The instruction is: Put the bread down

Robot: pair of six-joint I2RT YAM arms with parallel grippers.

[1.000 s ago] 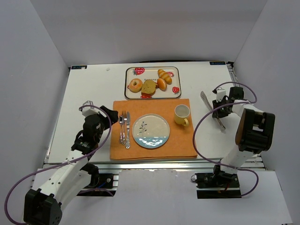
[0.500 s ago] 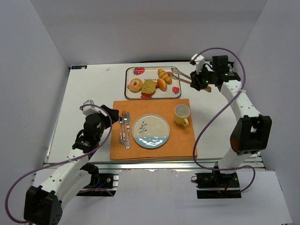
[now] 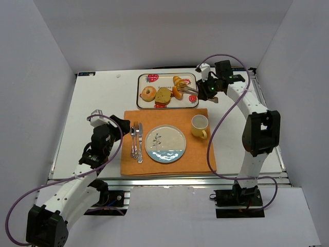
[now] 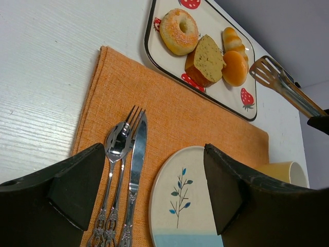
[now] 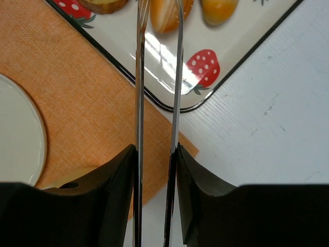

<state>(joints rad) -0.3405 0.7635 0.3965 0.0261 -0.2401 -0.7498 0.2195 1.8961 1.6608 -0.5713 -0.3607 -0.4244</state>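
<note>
Your right fingers (image 5: 110, 198) pinch the handles of the slim steel tongs (image 5: 140, 77). The tongs' arms are slightly parted, with the tips beside the round golden bun (image 3: 177, 92) on the white strawberry-print tray (image 3: 139, 92) at the desk's far edge. The tongs look empty, and all the bread (image 3: 164, 95) lies on that tray. The round white plate with a blue leaf sprig (image 3: 165, 144) on the orange cloth placemat (image 3: 200, 154) is bare, so I judge picking and placing both remain. Your left fingers (image 4: 77, 188) hang spread wide over the placemat's left edge.

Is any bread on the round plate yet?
No, the round plate is bare; the bread pieces are all at the strawberry tray, where the tongs reach.
</note>
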